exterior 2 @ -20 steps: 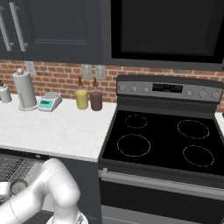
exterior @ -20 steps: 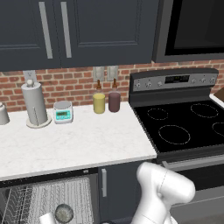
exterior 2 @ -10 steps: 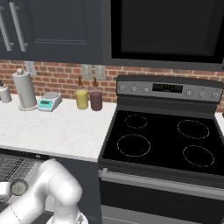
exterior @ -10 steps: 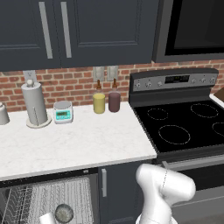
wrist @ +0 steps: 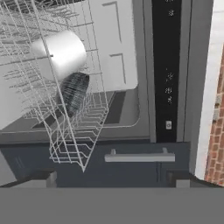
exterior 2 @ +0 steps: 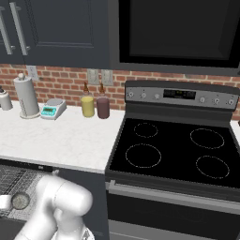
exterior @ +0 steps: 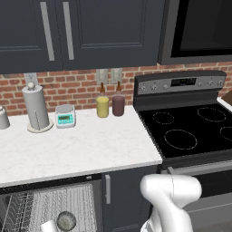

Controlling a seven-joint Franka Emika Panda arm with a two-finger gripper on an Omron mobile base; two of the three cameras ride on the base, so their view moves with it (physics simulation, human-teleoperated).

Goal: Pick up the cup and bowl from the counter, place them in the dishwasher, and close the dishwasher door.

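The dishwasher (exterior: 50, 204) stands open under the counter (exterior: 77, 149), its white wire rack pulled into sight. On the rack the white-grey cup (wrist: 61, 52) lies on its side, with the dark speckled bowl (wrist: 75, 92) right beside it. From the base the bowl (exterior: 66, 220) and cup (exterior: 49, 226) sit low at the left; the right base view shows the bowl (exterior 2: 20, 200) and cup (exterior 2: 3, 202) too. My gripper (wrist: 111, 179) is open with nothing between its fingertips (wrist: 41, 178), apart from the rack and in front of the dark cabinet front.
A narrow cabinet door with a silver handle (wrist: 140, 156) stands beside the dishwasher. On the counter are a paper towel roll (exterior: 36, 108), a small scale (exterior: 65, 116), and yellow (exterior: 102, 106) and maroon (exterior: 118, 104) bottles. The black stovetop (exterior: 190, 131) lies to the right.
The arm's white elbow has shifted only slightly. The cup, bowl and rack have stayed where they were.
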